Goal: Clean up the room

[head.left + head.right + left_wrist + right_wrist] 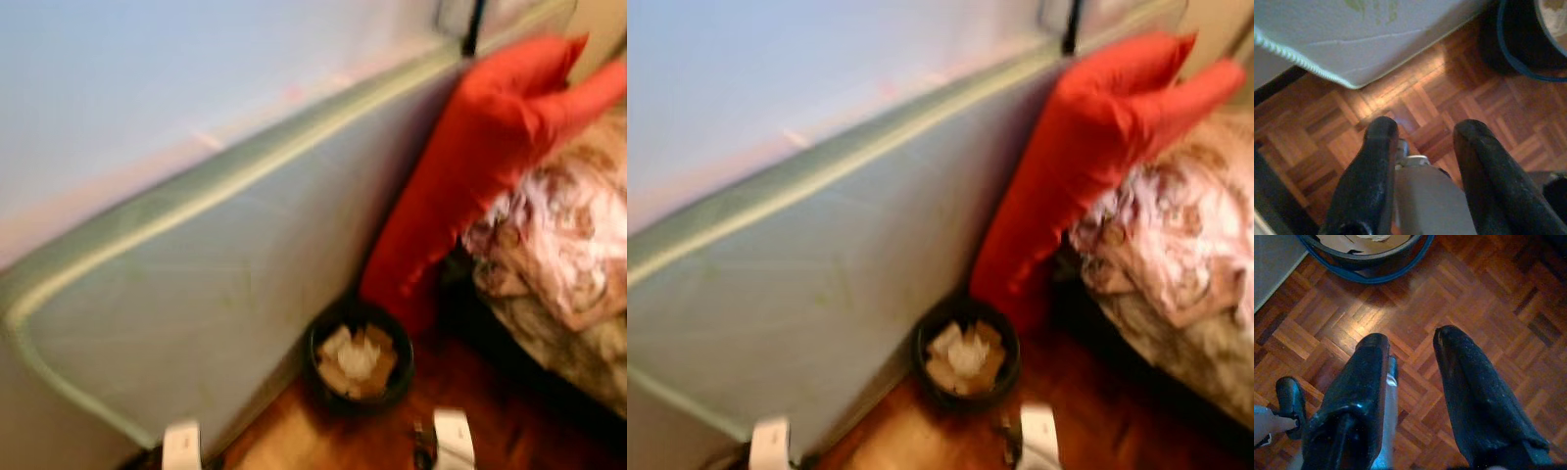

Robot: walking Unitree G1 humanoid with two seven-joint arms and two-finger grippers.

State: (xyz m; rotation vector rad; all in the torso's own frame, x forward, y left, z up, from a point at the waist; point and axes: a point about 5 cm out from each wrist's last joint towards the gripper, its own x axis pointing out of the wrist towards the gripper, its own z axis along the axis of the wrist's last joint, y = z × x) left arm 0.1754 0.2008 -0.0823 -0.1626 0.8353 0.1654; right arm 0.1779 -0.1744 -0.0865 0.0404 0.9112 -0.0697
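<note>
- Bin (360,364) sits on parquet floor (1488,289), against the upright mattress (216,294), already holding crumpled paper (358,360).
- Red pillow (480,157) leans on the mattress just behind the bin; rumpled bedding (558,245) piled beside it.
- Left claw (1422,132): fingers apart, nothing held.
- Right claw (1410,345): fingers apart, nothing held.
- Judgement: some trash binned; pillow and bedding still untidy. Head views blurred.
</note>
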